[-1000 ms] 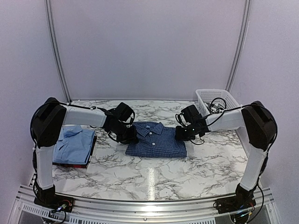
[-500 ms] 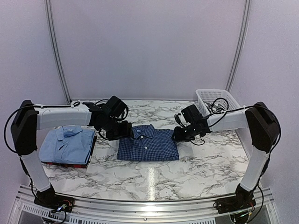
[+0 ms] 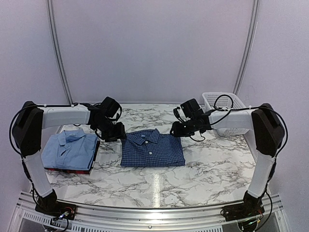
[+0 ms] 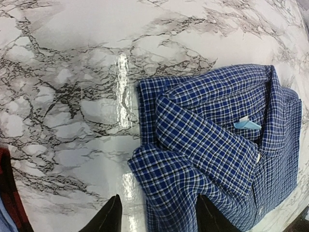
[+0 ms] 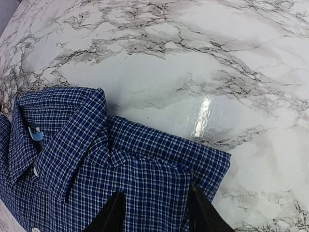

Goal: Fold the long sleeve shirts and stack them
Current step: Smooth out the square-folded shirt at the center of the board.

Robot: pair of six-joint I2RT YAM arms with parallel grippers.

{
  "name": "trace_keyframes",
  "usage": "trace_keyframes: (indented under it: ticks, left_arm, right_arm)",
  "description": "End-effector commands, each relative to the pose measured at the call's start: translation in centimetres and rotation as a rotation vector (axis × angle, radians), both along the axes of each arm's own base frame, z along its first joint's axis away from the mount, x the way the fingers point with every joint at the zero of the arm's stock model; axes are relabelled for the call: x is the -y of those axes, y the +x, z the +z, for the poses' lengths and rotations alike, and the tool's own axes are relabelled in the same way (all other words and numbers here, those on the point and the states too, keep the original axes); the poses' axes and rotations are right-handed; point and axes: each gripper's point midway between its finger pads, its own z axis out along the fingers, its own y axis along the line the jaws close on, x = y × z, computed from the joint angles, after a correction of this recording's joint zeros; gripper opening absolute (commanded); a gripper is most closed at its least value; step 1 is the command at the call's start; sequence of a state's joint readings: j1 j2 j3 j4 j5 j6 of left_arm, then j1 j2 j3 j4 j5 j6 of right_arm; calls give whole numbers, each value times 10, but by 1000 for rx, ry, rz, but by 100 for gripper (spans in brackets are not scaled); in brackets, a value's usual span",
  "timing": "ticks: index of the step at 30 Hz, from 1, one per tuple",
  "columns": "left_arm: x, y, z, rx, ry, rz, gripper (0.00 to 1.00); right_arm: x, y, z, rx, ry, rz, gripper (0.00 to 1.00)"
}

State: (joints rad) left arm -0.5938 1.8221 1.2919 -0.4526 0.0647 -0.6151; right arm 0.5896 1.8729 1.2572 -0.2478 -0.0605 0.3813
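Observation:
The navy checked shirt (image 3: 152,148) lies folded flat, collar toward the back, at the middle of the marble table (image 3: 212,169). My left gripper (image 3: 116,132) hovers at the shirt's back left corner, open; in the left wrist view its fingertips (image 4: 110,218) straddle the shirt's edge (image 4: 217,140) with nothing held. My right gripper (image 3: 175,129) hangs open at the back right corner, above the folded cloth (image 5: 120,174). At the left, a folded light blue shirt (image 3: 70,149) rests on a dark red one (image 3: 77,170).
A white lattice basket (image 3: 224,107) stands at the back right, behind my right arm. The table's marble top (image 5: 217,58) shows around the navy shirt. The red shirt's edge (image 4: 8,193) peeks into the left wrist view.
The navy shirt slid a little to the left, toward the stack. Both grippers then opened, let go of its back corners and drew back and up from it.

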Motion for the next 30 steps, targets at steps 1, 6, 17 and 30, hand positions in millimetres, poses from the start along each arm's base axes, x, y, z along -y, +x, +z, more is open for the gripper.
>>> trace_keyframes:
  ticks: [1, 6, 17, 30]
  left_arm:
    - [15, 16, 3, 17, -39, -30, 52]
    - [20, 28, -6, 5, -32, -18, 42]
    - [23, 34, -10, -1, -23, -17, 19]
    - [33, 36, 6, 39, -40, -57, 0]
  right_arm:
    - [-9, 16, -12, 7, -58, 23, 40]
    - [-15, 26, -17, -6, -76, 28, 38]
    - [-2, 26, -21, -4, -135, -11, 36]
    - [-20, 20, -9, 4, -69, 31, 0]
